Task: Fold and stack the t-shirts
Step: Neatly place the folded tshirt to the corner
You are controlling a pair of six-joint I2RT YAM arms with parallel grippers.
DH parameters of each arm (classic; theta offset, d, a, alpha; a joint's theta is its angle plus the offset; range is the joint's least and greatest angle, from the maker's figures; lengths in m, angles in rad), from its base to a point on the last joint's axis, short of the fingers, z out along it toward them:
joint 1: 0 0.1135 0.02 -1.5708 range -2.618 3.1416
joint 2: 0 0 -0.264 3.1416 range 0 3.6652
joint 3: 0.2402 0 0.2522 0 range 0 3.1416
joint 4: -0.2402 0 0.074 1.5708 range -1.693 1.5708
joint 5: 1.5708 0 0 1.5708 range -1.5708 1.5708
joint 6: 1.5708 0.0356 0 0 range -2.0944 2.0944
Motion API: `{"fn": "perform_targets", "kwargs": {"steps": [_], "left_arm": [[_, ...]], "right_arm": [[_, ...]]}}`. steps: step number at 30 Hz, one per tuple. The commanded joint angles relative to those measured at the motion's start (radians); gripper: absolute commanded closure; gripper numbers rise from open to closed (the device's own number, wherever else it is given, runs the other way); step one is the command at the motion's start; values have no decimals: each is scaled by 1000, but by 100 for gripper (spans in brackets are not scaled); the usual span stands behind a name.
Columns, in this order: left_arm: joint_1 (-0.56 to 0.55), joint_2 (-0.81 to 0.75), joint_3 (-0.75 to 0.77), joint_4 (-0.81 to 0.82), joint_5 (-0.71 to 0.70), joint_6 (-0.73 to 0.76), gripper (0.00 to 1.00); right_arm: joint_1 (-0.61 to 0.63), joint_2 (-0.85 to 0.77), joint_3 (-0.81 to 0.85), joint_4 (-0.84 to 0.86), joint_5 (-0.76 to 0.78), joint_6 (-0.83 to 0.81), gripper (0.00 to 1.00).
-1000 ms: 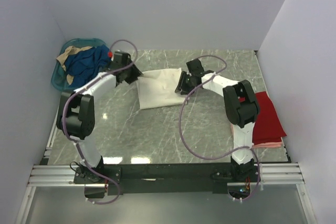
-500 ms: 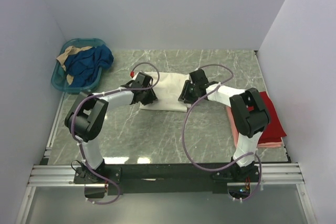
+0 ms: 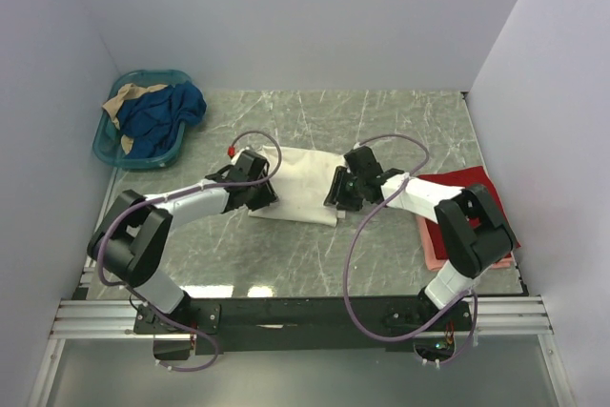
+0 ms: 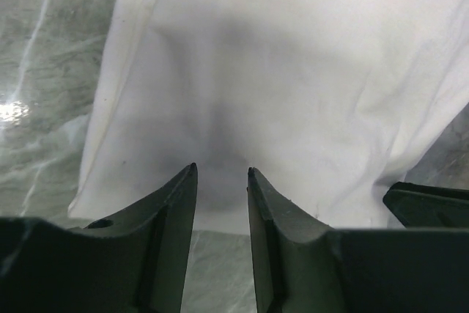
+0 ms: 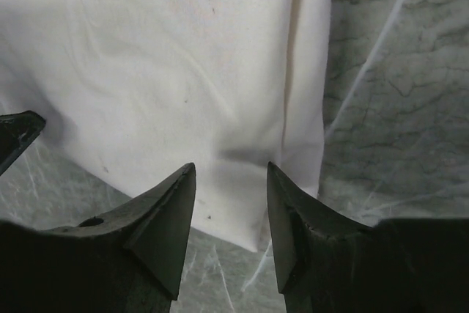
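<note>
The cream-white t-shirt [image 3: 303, 178] lies folded into a flat rectangle in the middle of the table. My left gripper [image 3: 266, 195] hovers over its near left edge, jaws open with only cloth [image 4: 293, 78] and table showing through the gap [image 4: 221, 171]. My right gripper [image 3: 336, 195] stands over the near right corner of the t-shirt [image 5: 183, 71], also open and empty [image 5: 231, 167]. A red t-shirt [image 3: 467, 188] lies folded at the right, on top of a pink one [image 3: 430, 247].
A teal basket [image 3: 112, 152] with blue and tan clothes stands at the back left. Grey walls close in the table on three sides. The other gripper's fingertip shows at the edge of each wrist view.
Both grippers have come toward the near edge and the cream t-shirt has moved with them, now lying as a flatter rectangle. The left jaws have narrowed a little.
</note>
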Motion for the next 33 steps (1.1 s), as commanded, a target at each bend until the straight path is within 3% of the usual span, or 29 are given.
{"fn": "perform_targets", "kwargs": {"steps": [1,4,14,26,33], "left_arm": [[0,-64,49,-64,-4,44,60],[-9,-65,98,-75,20,65,60],[-102,85,192,-29,69,59,61],[-175,208,163,12,94,33,63],[-175,191,157,-4,83,38,64]], "right_arm": [[-6,-72,25,-45,46,-6,49],[-44,-69,55,-56,40,-22,39],[-160,43,129,-11,-12,-106,32],[-122,174,157,42,-31,-89,32],[-70,200,175,41,-1,-63,42]]}}
